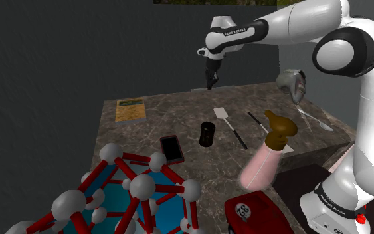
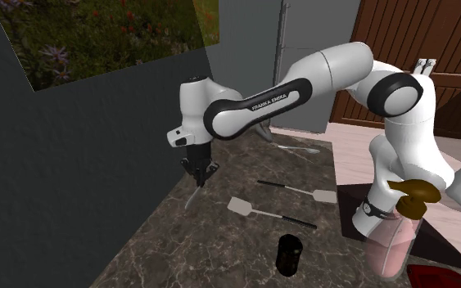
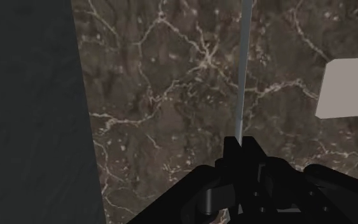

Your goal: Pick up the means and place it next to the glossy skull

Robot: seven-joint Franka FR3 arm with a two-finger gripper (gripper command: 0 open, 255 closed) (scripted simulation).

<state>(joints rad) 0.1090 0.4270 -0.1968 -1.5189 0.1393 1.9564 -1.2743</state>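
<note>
Black gripper (image 3: 241, 146) pinches a thin, flat grey strip (image 3: 241, 70) over the veined, dark marble tabletop (image 3: 171, 95).

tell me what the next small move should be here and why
Probably lift straight up a little. The fingers are shut on the thin grey strip, whose far end looks close to the dark marble tabletop; clearing it first seems wise before carrying toward the shiny silver skull.

Thin grey blade (image 3: 241, 63), tip off-frame
</note>
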